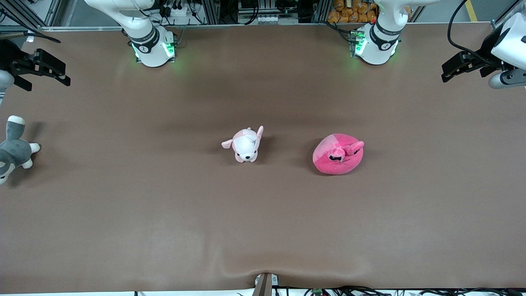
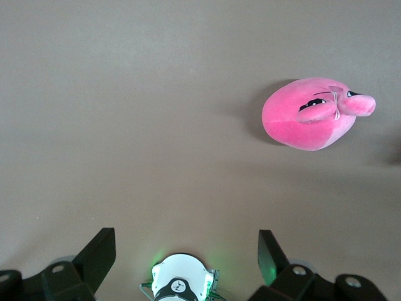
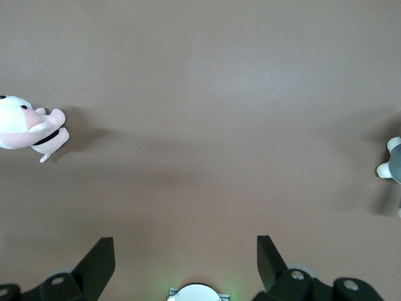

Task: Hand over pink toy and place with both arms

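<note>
Front view: pink toy resting on brown table toward the left arm's end, beside pale pink-and-white puppy at mid-table, the two apart; grey-and-white plush at the right arm's edge of the table. Left gripper raised over the left arm's end of the table, well apart from the toy, fingers apparently apart though hard to read from this angle. Right gripper raised over its own end, above the grey plush area, waiting. Left wrist view: pink toy lying free on the cloth, nothing touching it; left gripper fingers spread wide, nothing between them, arm base visible below. Right wrist view: right gripper fingers likewise spread and empty; puppy at one frame edge, grey plush at the other, pink toy not shown. Step in hand, by judgement: start of the task, pick not yet begun. Next move likely calls for the left arm, being closer, to travel over the pink toy, descend, and close on its soft body firmly enough to lift for a mid-air handover.
</note>
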`<action>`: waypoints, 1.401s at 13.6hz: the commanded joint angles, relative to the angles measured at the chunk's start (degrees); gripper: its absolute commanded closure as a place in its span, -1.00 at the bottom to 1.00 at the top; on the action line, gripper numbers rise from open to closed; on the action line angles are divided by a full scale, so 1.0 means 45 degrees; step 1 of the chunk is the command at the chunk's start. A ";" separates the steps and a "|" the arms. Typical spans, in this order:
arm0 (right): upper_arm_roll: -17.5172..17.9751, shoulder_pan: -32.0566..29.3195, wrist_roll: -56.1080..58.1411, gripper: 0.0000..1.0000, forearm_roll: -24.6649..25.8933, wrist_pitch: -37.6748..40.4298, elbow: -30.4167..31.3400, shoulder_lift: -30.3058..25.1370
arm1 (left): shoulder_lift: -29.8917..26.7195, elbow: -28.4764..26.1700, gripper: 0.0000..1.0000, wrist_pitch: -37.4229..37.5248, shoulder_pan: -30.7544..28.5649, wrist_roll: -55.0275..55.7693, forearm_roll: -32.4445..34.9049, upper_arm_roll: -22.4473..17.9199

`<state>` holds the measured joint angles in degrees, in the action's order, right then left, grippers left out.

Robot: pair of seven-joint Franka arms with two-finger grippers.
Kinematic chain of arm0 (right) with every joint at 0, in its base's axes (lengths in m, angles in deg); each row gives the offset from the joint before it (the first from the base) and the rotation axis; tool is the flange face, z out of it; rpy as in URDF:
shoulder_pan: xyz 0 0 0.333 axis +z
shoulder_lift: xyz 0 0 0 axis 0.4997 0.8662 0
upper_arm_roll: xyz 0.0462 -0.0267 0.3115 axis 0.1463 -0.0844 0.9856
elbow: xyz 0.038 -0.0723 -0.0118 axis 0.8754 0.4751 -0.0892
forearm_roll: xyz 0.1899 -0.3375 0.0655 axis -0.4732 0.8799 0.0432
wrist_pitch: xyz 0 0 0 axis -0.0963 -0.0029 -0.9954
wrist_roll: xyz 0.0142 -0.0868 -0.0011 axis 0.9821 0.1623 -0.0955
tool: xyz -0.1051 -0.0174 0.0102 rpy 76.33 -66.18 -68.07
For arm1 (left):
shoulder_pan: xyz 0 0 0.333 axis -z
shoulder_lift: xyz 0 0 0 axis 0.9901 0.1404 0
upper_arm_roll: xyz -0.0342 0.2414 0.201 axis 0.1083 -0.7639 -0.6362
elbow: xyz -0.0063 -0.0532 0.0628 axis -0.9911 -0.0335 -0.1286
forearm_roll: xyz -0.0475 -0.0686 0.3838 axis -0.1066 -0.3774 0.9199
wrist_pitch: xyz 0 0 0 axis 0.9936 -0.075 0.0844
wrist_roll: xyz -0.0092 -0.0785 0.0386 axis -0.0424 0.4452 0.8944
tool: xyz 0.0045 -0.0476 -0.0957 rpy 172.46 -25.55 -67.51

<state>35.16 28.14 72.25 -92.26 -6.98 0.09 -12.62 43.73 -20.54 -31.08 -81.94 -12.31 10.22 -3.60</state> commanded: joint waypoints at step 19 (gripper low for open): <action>0.0095 -0.0177 0.0003 -1.00 0.0093 0.0096 -0.0218 0.0176 | 0.3415 -0.0483 -1.00 -0.2509 0.0390 1.5568 -0.2185 0.0426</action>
<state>35.04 28.10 72.25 -92.23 -6.97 0.05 -12.57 57.62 -22.87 -40.43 -81.64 48.60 1.22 -2.01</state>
